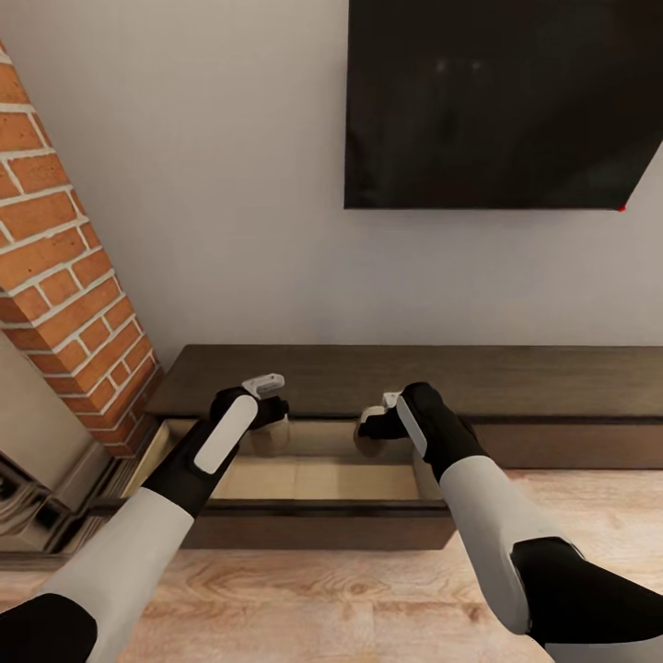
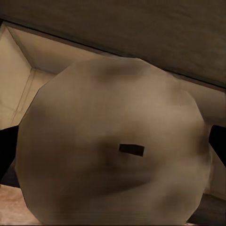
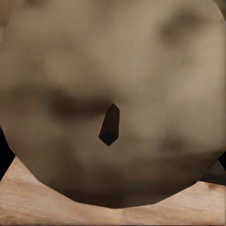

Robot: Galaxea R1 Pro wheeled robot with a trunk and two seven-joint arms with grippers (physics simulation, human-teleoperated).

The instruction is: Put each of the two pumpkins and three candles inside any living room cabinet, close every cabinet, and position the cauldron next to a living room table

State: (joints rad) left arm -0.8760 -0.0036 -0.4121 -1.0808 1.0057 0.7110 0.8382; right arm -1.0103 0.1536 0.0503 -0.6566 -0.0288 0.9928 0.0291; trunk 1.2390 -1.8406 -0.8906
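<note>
The left gripper [image 1: 273, 416] is clamped on a candle [image 1: 270, 436], a stubby beige cylinder that hangs just over the back of the open drawer [image 1: 304, 479]. In the left wrist view that candle [image 2: 113, 141] shows its flat round top with a small dark wick mark, and a dark finger [image 2: 217, 146] presses each side; behind it lie the drawer's pale inner walls [image 2: 28, 70] and the dark front of the cabinet [image 2: 141, 33].

The right gripper [image 1: 373, 425] pinches a second candle [image 1: 368, 440] in the same way, above the right part of the same drawer. The right wrist view looks onto this candle's top [image 3: 113, 99], with its dark wick near the middle and wood-grain floor [image 3: 28, 202] below it.

The drawer is pulled out of the long, low, dark-brown cabinet [image 1: 516, 382], toward the robot. Its beige floor lies between the two arms. A brick fireplace [image 1: 64, 276] stands just beside the cabinet's left end. A black television [image 1: 497, 101] hangs on the pale wall [image 1: 230, 184] above.
</note>
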